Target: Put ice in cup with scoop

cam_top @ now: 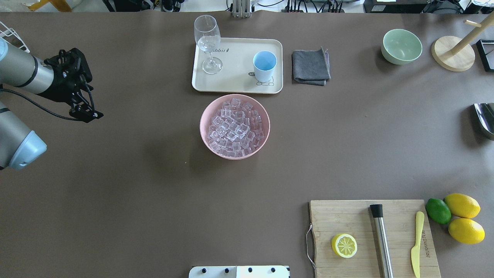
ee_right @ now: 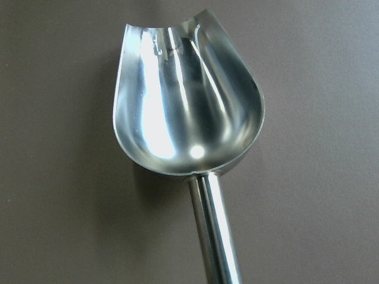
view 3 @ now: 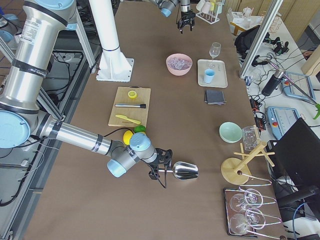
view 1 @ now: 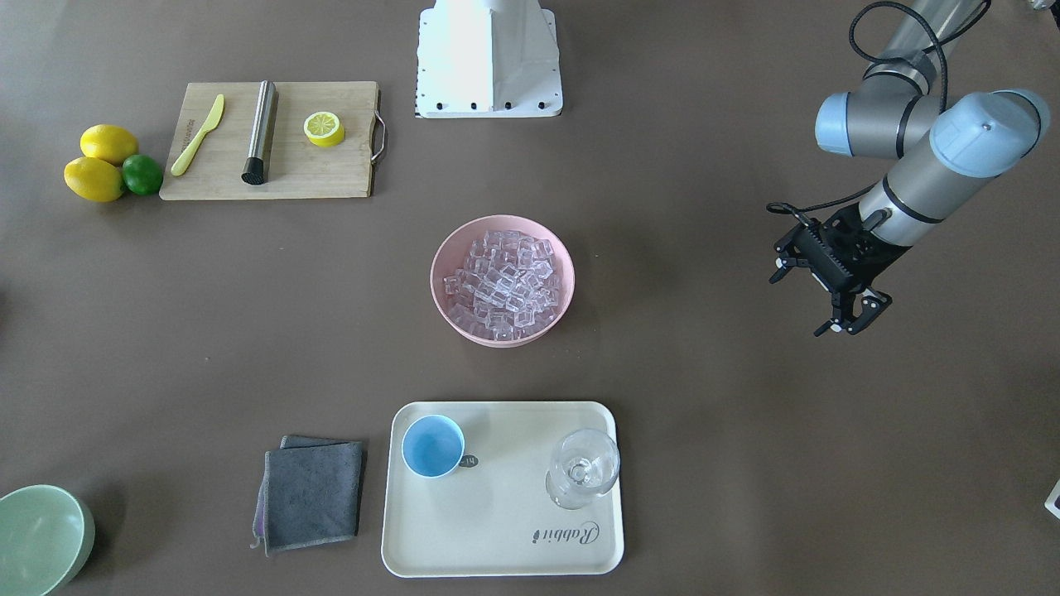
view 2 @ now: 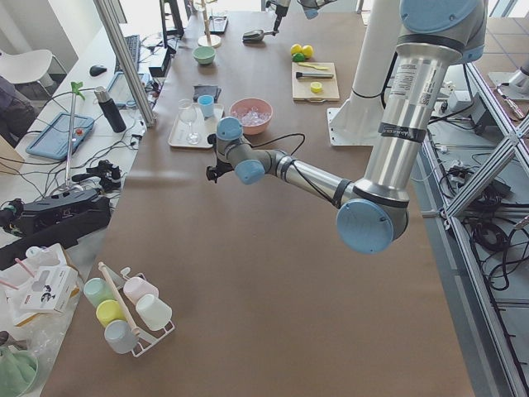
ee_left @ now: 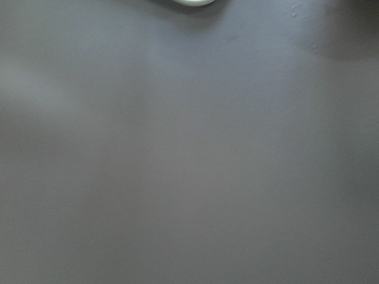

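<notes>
overhead exterior view: ice (cam_top: 234, 125) heaped in a pink bowl (cam_top: 202, 123) mid-worktop (cam_top: 135, 173); the light blue cup (cam_top: 264, 65) stands upright on a cream tray (cam_top: 235, 75) nearby. empty scoop (view 3: 184, 171) at the right gripper (view 3: 165, 169), jaws' state cannot be told. left gripper (view 1: 799, 302) hovers, jaws apart.

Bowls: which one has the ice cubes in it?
The pink bowl: it is piled with ice. The pale green bowl looks empty.
</notes>
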You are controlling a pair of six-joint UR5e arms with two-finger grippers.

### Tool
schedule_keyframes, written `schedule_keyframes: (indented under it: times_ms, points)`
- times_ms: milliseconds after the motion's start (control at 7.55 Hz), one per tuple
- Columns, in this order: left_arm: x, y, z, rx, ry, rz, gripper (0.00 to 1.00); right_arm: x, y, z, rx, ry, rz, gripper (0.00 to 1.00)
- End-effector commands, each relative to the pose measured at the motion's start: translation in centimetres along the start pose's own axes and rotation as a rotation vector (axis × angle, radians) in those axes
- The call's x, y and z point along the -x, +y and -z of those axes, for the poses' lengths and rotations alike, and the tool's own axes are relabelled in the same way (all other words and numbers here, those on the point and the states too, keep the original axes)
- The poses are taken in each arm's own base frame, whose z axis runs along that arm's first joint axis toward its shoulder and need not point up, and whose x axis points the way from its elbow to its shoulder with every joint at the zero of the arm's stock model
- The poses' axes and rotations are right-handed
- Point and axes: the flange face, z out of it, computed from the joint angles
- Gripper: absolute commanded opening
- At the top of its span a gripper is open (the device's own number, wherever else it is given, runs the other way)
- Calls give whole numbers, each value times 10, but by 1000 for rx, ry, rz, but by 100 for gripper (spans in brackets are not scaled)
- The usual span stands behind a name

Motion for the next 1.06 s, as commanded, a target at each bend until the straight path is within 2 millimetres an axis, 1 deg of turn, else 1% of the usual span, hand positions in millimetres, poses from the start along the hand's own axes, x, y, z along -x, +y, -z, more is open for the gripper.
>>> schedule_keyframes:
  times_ms: [0, 132, 265, 397, 530, 662, 795, 927]
  points:
    - [-60, -64, -25, -84, 90, -133, 99, -4, 4, -7, 7, 19, 8, 81]
    - [-80, -77, -35, -97, 116, -173, 99, -8, 5, -9, 9, 26, 4, 73]
    - [-93, -85, -45, -105, 129, -277, 99, -7, 5, -10, 10, 24, 6, 53]
    - [-98, -103, -58, -106, 141, -332, 99, -6, 5, -10, 12, 23, 7, 1]
    - [-104, -118, -68, -109, 160, -346, 99, -6, 5, -10, 12, 22, 9, 0]
    - [-106, -131, -71, -114, 162, -369, 99, -5, 3, -9, 15, 16, 59, 0]
    - [-102, -136, -80, -107, 163, -415, 99, 3, 2, -5, 24, -11, 99, 0]
    - [-100, -145, -86, -106, 163, -459, 99, 22, -2, 6, 53, -76, 114, 0]
